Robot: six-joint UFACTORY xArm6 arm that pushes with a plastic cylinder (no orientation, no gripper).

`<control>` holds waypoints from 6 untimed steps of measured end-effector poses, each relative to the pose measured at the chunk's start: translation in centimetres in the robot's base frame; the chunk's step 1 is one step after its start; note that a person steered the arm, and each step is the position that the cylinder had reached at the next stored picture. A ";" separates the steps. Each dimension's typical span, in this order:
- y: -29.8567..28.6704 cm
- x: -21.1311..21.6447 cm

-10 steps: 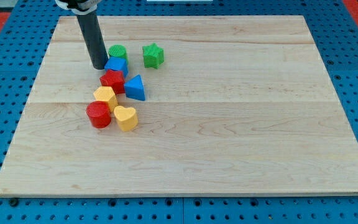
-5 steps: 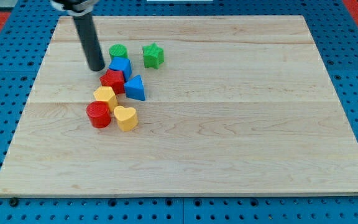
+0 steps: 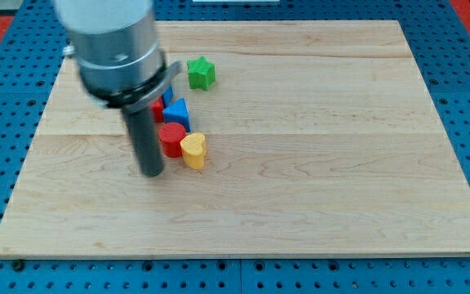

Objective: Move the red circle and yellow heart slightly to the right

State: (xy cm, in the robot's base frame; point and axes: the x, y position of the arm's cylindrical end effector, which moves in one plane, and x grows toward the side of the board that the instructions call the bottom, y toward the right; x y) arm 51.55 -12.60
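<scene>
Camera view: my tip (image 3: pixel 152 173) on the surface (image 3: pixel 317 163), no pincer fitted so no grasp state; red circle (image 3: pixel 171 140) touching yellow heart (image 3: pixel 193 150), just right of tip, lined up for rightward push.

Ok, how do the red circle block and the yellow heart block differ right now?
The red circle block is round and red; the yellow heart block is heart-shaped and yellow. The red circle sits nearer the view's left, right beside my tip, with the dark rod partly covering it; the yellow heart lies to the view's right of it, slightly lower, in full view. They share similar size, appear to touch, and rest flat on the wooden board.
</scene>
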 end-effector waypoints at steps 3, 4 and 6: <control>10.4 0.4; 9.1 0.2; 8.6 -1.8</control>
